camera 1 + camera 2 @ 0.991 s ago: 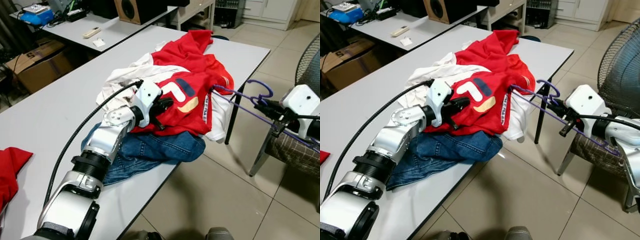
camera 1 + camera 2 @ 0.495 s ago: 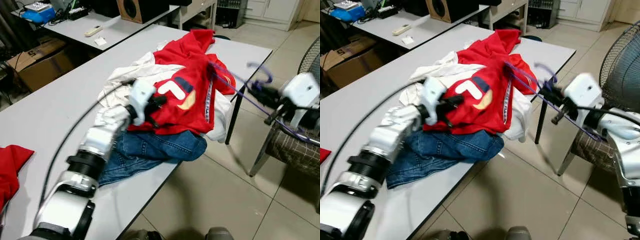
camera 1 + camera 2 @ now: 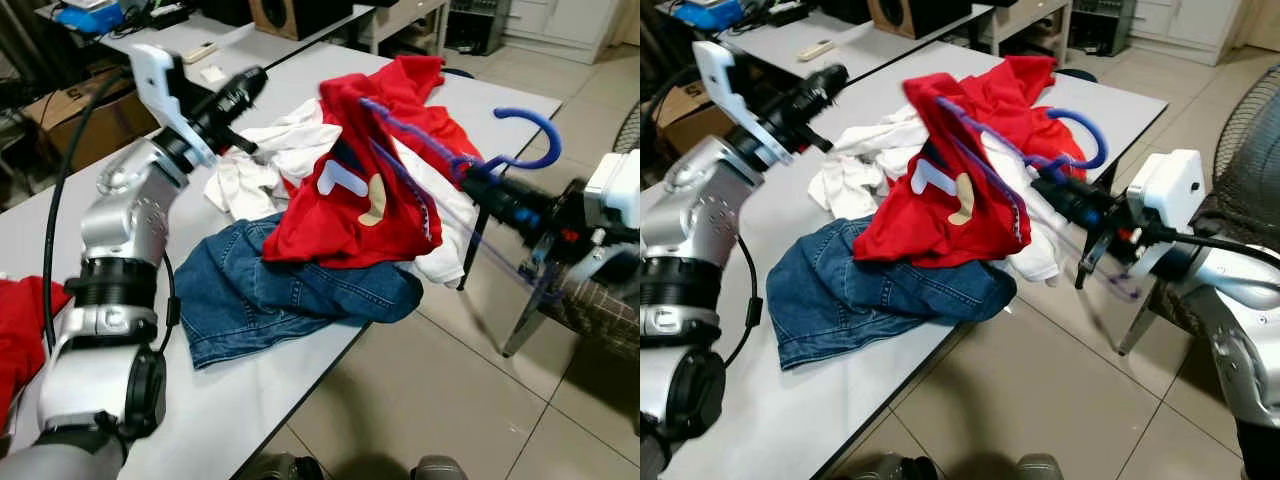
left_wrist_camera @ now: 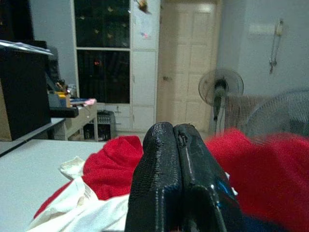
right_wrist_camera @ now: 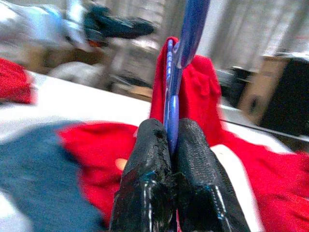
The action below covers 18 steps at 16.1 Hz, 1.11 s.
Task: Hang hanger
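Observation:
A blue-purple hanger [image 3: 528, 126] is threaded into a red shirt [image 3: 345, 195] with a white logo. The shirt hangs from it, lifted partly off the clothes pile on the grey table [image 3: 290, 400]. My right gripper [image 3: 478, 186] is shut on the hanger just below its hook, beyond the table's right edge. The right wrist view has the two black fingers [image 5: 145, 159] pinching the hanger's stem [image 5: 186, 29]. My left gripper [image 3: 246, 84] is raised above the pile's left side, shut and holding nothing. In the left wrist view the gripper [image 4: 176, 140] points over the red cloth.
Blue jeans [image 3: 270, 290] and a white garment [image 3: 245, 180] lie under the shirt. Another red cloth [image 3: 20, 320] lies at the table's left edge. A chair [image 3: 590, 320] and a fan [image 3: 1245, 120] stand at the right, a cardboard box [image 3: 80, 100] at the far left.
My left gripper let go of the red shirt and rose up and to the left. My right gripper raised the hanger, lifting the shirt off the pile.

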Motion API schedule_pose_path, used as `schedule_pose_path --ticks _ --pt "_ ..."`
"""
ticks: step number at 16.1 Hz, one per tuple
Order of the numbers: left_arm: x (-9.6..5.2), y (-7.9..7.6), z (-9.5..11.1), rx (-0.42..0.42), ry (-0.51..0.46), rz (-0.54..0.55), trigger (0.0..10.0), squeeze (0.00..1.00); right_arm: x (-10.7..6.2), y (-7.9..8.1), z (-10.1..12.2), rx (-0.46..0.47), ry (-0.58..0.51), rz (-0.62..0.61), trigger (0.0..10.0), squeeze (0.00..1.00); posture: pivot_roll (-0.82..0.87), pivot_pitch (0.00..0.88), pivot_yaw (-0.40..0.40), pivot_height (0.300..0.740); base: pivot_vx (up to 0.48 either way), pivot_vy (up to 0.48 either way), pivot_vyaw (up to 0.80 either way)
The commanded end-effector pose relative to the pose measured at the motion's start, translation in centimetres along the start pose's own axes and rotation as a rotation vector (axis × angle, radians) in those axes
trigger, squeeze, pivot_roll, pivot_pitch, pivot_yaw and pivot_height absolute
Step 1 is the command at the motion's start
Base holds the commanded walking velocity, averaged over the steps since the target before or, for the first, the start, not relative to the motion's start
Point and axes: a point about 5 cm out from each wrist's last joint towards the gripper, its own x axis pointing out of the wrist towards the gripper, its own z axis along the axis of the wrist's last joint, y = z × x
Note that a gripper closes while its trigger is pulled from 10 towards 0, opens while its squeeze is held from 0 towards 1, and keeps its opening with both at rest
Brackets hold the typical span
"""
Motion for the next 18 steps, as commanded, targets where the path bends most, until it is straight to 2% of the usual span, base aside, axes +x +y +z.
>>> schedule_pose_path --ticks 1,2,4,5,7,8,9,11,13,16,17,18 --pt "-0.1 0.6 1.2 0.015 -0.034 0.006 10.0 0.0 0.3 0.8 0.7 0.015 -0.027 0.066 10.0 0.0 -0.28 0.0 0.176 0.74 0.0 0.0 0.0" --pt "0.0 1.0 2.7 -0.002 -0.102 0.017 10.0 0.0 0.5 1.9 1.4 0.063 -0.038 0.172 10.0 0.0 -0.28 0.0 0.176 0.74 0.0 0.0 0.0" --pt "-0.2 1.3 4.2 -0.021 -0.167 0.006 10.0 0.0 0.2 2.6 1.7 0.098 -0.017 0.256 10.0 0.0 -0.27 0.0 0.172 0.74 0.0 0.0 0.0" --pt "-0.3 1.1 5.1 -0.027 -0.19 -0.038 10.0 0.0 -0.2 2.6 1.6 0.092 0.012 0.263 10.0 0.0 -0.27 0.0 0.168 0.74 0.0 0.0 0.0" --pt "-0.4 0.4 5.7 0.017 -0.115 -0.173 10.0 0.0 -1.4 1.2 0.6 0.076 0.078 0.162 10.0 0.0 -0.25 0.0 0.155 0.74 0.0 0.0 0.0" --pt "-0.7 0.0 5.2 0.01 -0.049 -0.244 10.0 0.56 -2.1 0.9 0.4 0.098 0.085 0.131 10.0 0.0 -0.25 0.0 0.153 0.74 0.0 0.0 0.0" --pt "-1.1 -0.7 4.6 -0.031 0.019 -0.337 10.0 1.0 -3.1 0.6 0.3 0.115 0.104 0.11 10.0 0.0 -0.24 0.0 0.151 0.74 0.0 0.0 0.0" --pt "-1.7 -1.8 3.0 -0.066 0.155 -0.467 10.0 1.0 -4.3 0.5 0.5 0.145 0.117 0.119 10.0 0.0 -0.24 0.0 0.149 0.74 0.0 0.0 0.0" --pt "-2.0 -2.6 1.7 -0.032 0.301 -0.586 10.0 1.0 -4.7 0.5 1.0 0.151 0.112 0.146 10.0 0.0 -0.24 0.0 0.153 0.74 0.0 0.0 0.0" --pt "-1.0 -2.0 2.4 0.07 0.323 -0.597 10.0 1.0 -4.9 0.4 1.3 0.137 0.121 0.157 10.0 0.0 -0.25 0.0 0.157 0.74 0.0 0.0 0.0" --pt "-1.1 -2.0 2.7 0.076 0.357 -0.64 10.0 0.32 -5.0 0.3 1.5 0.136 0.12 0.16 10.0 0.0 -0.25 0.0 0.164 0.74 0.0 0.0 0.0" --pt "-1.2 -2.1 2.8 0.077 0.39 -0.685 10.0 0.0 -5.1 0.2 1.6 0.136 0.12 0.161 10.0 0.0 -0.25 0.0 0.164 0.74 0.0 0.0 0.0"
